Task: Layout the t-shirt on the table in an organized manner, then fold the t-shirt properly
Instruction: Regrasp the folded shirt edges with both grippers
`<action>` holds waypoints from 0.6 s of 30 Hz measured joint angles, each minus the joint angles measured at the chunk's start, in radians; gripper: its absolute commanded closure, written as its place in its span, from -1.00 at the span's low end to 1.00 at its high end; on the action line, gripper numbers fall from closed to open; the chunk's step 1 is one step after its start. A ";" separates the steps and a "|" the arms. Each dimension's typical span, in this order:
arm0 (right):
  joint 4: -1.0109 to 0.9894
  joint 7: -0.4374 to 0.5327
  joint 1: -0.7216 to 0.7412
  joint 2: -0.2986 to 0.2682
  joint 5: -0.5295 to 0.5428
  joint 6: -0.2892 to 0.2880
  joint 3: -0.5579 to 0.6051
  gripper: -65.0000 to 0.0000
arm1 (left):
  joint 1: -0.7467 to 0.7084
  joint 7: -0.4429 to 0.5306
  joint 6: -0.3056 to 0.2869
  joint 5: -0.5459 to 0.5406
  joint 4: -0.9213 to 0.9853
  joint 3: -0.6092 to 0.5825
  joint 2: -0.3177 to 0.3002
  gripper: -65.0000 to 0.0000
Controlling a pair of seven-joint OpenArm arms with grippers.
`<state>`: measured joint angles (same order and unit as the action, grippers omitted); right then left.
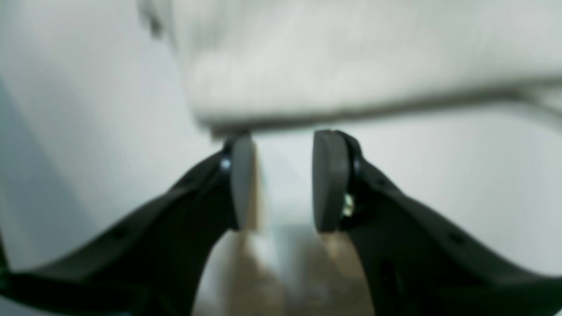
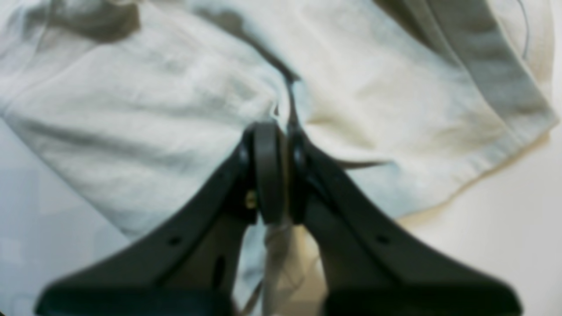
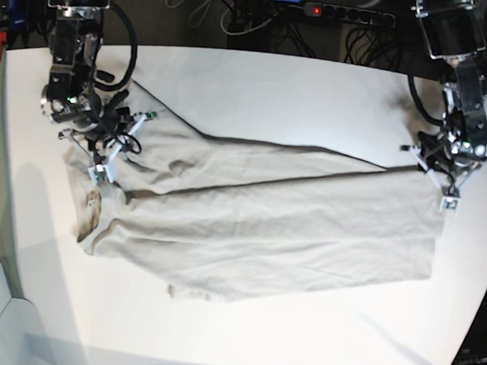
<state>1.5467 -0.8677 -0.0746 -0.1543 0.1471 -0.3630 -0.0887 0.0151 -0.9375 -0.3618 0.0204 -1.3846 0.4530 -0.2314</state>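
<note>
The t-shirt (image 3: 265,226) is lying spread lengthwise across the middle of the table (image 3: 258,87), its beige cloth wrinkled and partly doubled over, with a long fold line running along its far side. One end of the shirt is bunching up in a rumpled heap toward the base view's left, and the other end is finishing in a fairly straight edge toward that view's right. At the bunched end of the shirt, the right gripper (image 2: 279,131) is pinching the cloth: in the right wrist view its two dark fingers (image 2: 268,171) are pressing together with a thin ridge of fabric caught between the pads, and creases are radiating out from that pinch. A hemmed edge of the shirt is showing to one side of that grip, with bare table beyond it. At the straight end of the shirt, the left gripper (image 1: 283,140) is standing parted, its pads (image 1: 328,180) held well apart with nothing between them; the tips are sitting just short of the shirt's hem, which is crossing the left wrist view right above them. That view is blurred, so whether the tips are touching the hem cannot be told. White tabletop is surrounding the shirt on every side.
</note>
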 measured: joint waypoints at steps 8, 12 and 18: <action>0.000 0.001 0.000 0.000 -0.001 0.000 0.000 0.94 | 0.116 0.060 -0.001 -0.009 0.043 0.093 0.112 0.29; 0.000 0.001 -0.001 -0.001 0.011 0.000 0.000 0.94 | 0.257 0.098 0.010 0.002 0.058 0.190 0.152 0.29; 0.000 0.001 -0.001 0.000 0.003 0.000 -0.002 0.94 | 0.308 0.134 0.010 0.011 0.156 0.205 0.157 0.29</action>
<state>1.5467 -0.8665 -0.0757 -0.1543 0.1501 -0.3634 -0.0906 0.3233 -0.8036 -0.3515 0.0311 -1.2282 0.6582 -0.0746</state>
